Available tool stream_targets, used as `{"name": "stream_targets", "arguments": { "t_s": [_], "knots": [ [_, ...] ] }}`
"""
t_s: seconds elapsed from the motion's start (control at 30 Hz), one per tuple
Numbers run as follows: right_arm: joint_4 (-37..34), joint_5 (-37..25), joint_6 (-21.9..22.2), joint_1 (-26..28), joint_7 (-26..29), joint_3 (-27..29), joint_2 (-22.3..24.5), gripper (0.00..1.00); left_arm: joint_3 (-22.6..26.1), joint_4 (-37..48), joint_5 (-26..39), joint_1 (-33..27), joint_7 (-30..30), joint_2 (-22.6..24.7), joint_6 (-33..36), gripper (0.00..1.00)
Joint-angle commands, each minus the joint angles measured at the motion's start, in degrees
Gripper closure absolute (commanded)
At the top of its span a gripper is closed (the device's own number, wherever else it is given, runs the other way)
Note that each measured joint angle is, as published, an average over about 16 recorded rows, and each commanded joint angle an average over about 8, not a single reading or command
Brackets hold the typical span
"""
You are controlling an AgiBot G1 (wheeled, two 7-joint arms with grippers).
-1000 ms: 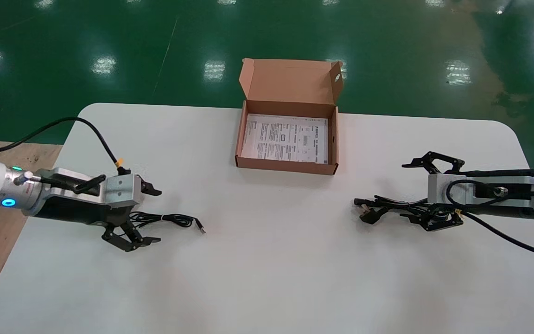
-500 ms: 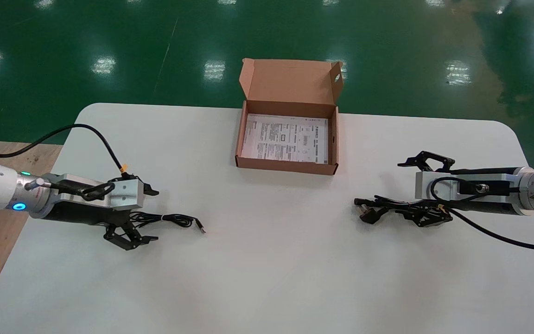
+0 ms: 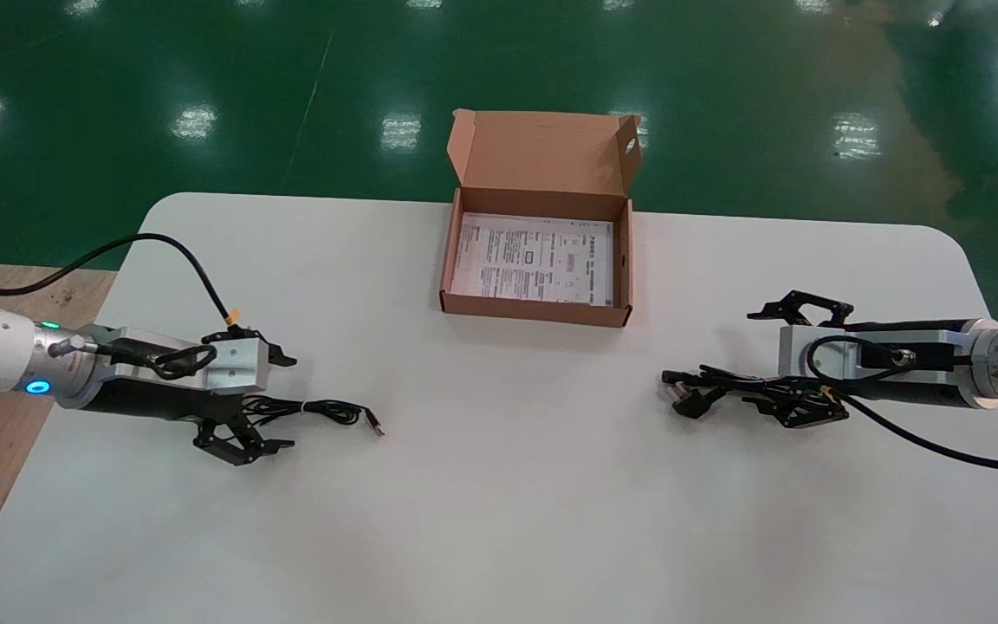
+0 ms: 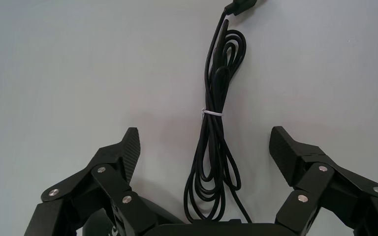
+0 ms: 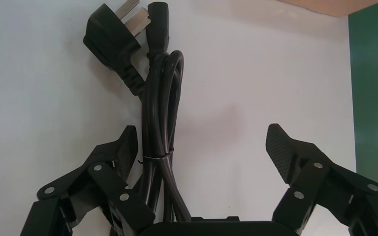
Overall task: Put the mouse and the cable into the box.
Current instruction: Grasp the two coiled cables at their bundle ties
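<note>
Left gripper point(image 3: 287, 403), jaws spread wide and holding nothing, hangs low over the white table point(image 3: 499, 485) at the robot's left, astride a thin black cable point(image 3: 317, 407) tied in a slack bundle. The likely risk on this side is a partial catch. The loops lie loose and flat, so closing fingers could pinch a single strand or skate over the lot, leaving the free plug end to trail and snag on the box wall. From the left wrist, the bundle runs nearly midway between the two fingertips, resting on the table and touching neither. At centre, toward the far edge, the open cardboard box point(image 3: 536, 310) stands well apart from both arms, with only a printed sheet point(image 3: 534, 257) on its floor. A black mouse can be seen partly behind the left finger in the left wrist view. Right gripper point(image 3: 754, 357), likewise spread and empty, sits low at the robot's right over a thicker power cord point(image 3: 716, 386). Here the hazard looks like an off-centre grasp: the right wrist view shows the cord close beside one finger rather than midway, so closing might shove it sideways, and the heavy plug point(image 5: 110, 37) could swing. That plug lies beyond the fingertips, toward the table's middle.
</note>
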Motion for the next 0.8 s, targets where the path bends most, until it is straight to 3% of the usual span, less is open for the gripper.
{"name": "stream_targets", "arguments": {
  "t_s": [0.03,0.8],
  "knots": [
    [0.2,0.0,-0.1,0.0,0.0,0.0,0.0,1.00,0.0,-0.1,0.0,0.0,-0.1,0.0,0.1,1.00],
    [0.8,0.2,-0.4,-0.2,-0.1,0.1,0.2,1.00,-0.1,-0.6,-0.2,0.1,-0.3,-0.2,0.4,1.00]
  ]
}}
